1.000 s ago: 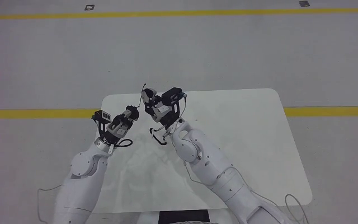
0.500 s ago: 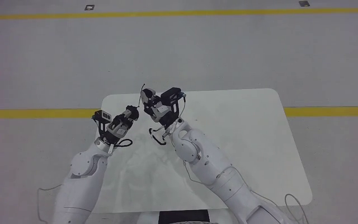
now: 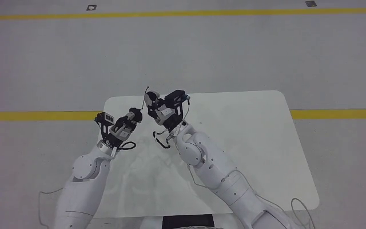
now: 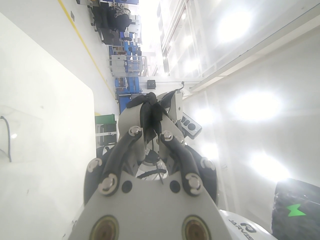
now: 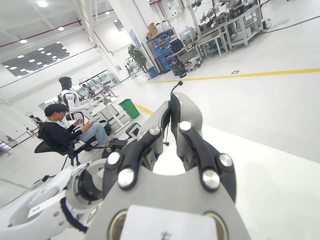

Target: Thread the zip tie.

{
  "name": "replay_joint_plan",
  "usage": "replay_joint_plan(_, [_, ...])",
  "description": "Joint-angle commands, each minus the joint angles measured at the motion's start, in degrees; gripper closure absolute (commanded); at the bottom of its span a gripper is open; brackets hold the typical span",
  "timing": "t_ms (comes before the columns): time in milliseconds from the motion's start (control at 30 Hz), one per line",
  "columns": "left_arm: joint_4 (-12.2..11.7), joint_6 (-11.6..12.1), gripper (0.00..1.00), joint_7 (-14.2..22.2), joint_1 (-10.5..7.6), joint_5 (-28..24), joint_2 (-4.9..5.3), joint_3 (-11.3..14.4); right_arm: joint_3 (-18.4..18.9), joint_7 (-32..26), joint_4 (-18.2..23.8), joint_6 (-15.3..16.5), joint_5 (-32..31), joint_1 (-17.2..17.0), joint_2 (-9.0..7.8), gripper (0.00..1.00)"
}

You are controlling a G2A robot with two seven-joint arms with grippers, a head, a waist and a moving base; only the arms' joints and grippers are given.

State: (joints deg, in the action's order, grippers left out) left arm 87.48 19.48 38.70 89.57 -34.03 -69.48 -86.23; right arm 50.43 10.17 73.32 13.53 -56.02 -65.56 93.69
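Nothing had really moved since before. Up above the table [image 3: 251, 126], the right gripper [image 5: 171, 103] was squeezed shut on the zip tie [image 5: 176, 87], whose thin end poked straight out past its tips. The left gripper [image 3: 137, 113], pinched shut too, sat just beside, behind that end.

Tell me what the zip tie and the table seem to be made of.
The zip tie: likely black plastic, matte; thin, bendy strip with a small blocky end. The table: white, smooth, slightly glossy, faint reflections; laminate or plastic, cannot tell which.
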Motion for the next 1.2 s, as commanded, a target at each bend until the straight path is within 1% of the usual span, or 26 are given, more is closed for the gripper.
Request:
replay_joint_plan(0, [0.0,0.0,1.0,0.0,-0.01,0.2,0.03,0.0,0.0,0.0,0.0,0.0,0.0,0.0,0.01,1.0])
replay_joint_plan(500, [0.0,0.0,1.0,0.0,-0.01,0.2,0.03,0.0,0.4,0.7,0.6,-0.4,-0.8,-0.2,0.02,1.0])
replay_joint_plan(1167, [0.0,0.0,1.0,0.0,-0.01,0.2,0.03,0.0,0.3,0.6,-0.4,-0.2,-0.8,0.0,0.2,1.0])
